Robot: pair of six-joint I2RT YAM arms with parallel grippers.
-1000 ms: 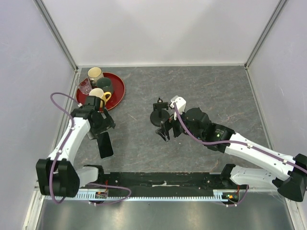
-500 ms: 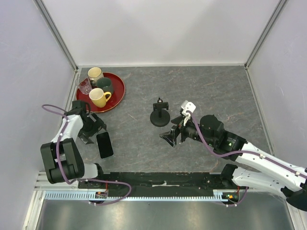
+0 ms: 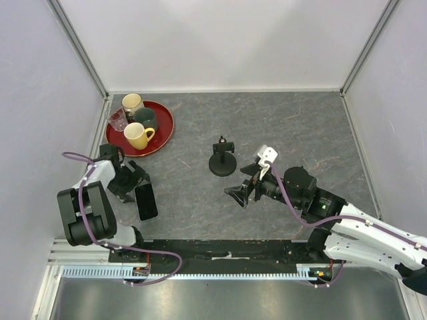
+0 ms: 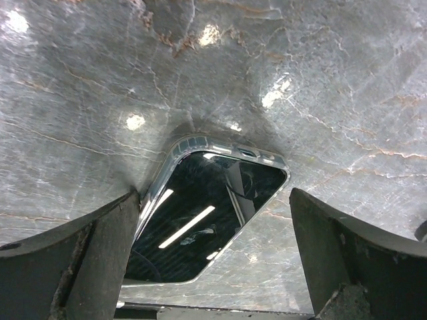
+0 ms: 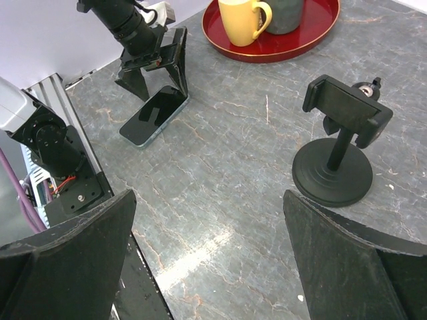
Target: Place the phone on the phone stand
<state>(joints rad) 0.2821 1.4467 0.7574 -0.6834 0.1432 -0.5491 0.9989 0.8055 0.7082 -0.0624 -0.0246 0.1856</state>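
over on the left, the left gripper points down at the table with its jaws spread wide, holding nothing. in its wrist view we see the phone lying flat, screen up, one end reaching in between the two fingers; we cannot tell if the left one touches its edge. from above, the phone sits at five o'clock of that gripper. at twelve o'clock, a red tray carries a yellow mug and other cups. moving right, the phone stand is upright mid-table, clamp bare, well apart from the phone. at its four o'clock the right gripper hangs with jaws wide apart, gripping nothing, facing the stand.
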